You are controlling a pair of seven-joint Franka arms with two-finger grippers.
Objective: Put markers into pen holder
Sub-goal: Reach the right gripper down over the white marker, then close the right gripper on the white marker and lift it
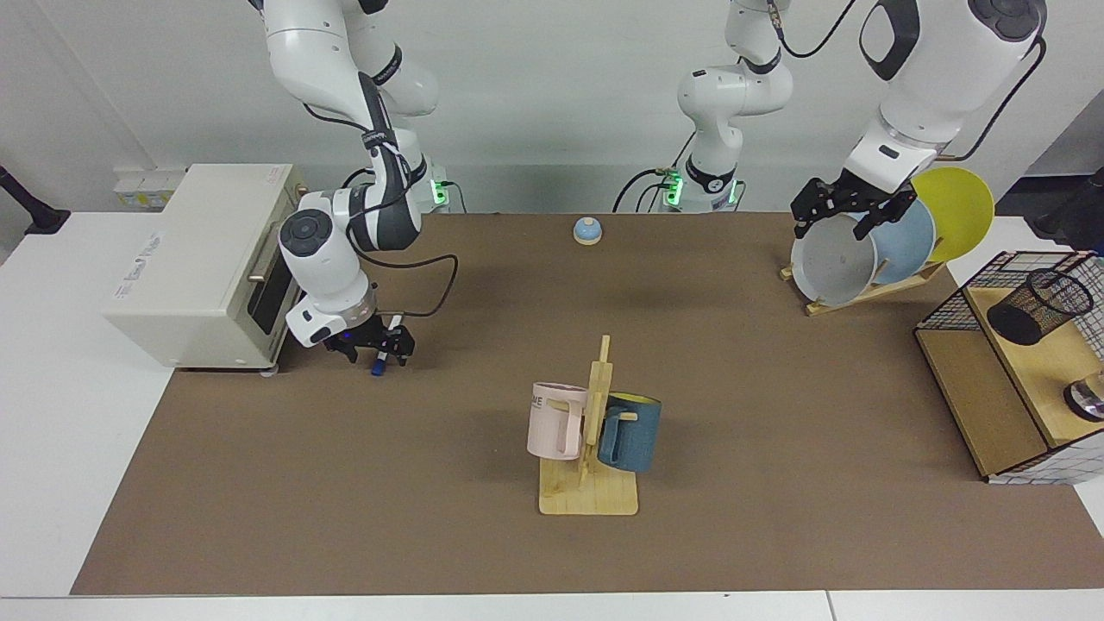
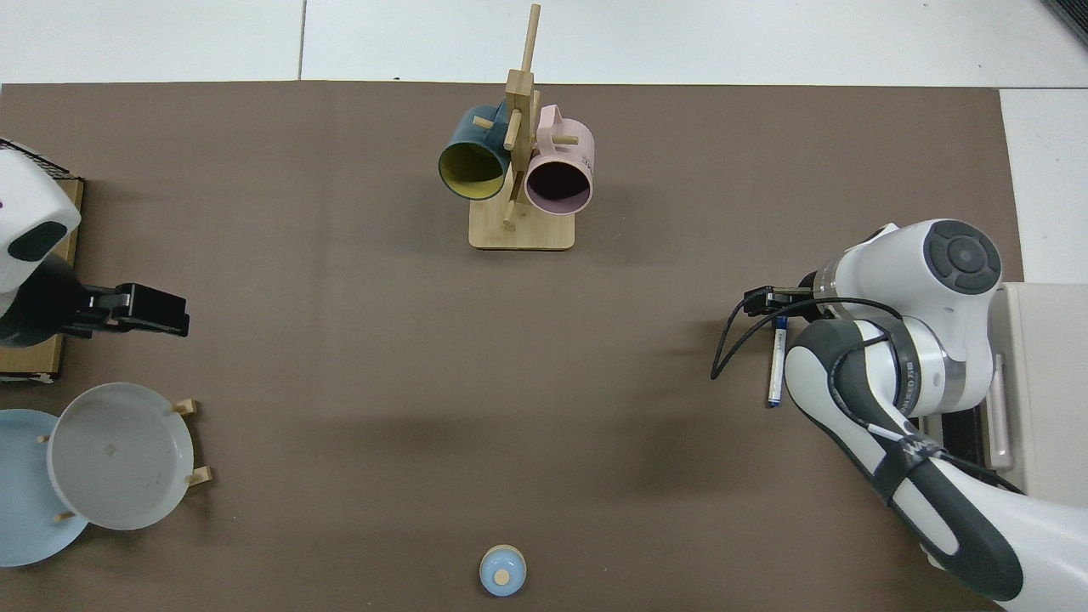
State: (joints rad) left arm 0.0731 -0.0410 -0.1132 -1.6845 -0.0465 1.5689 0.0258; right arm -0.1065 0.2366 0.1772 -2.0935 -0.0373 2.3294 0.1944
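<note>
So I've got the right gripper (image 1: pixel 373 347) low over the marker (image 2: pixel 775 374) lying on the table, jaws open astride it for the grab, while the left gripper (image 1: pixel 846 207) waits open above the plates (image 1: pixel 835 260), near the pen holder (image 1: pixel 1039 306).

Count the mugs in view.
2. The pink mug and the blue mug hang on opposite sides of the wooden mug tree mid-table. None seems hidden.

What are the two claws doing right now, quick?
Right gripper: open, low over the marker, fingers either side of its blue cap end.
Left gripper: open, empty, above the grey plate.
</note>
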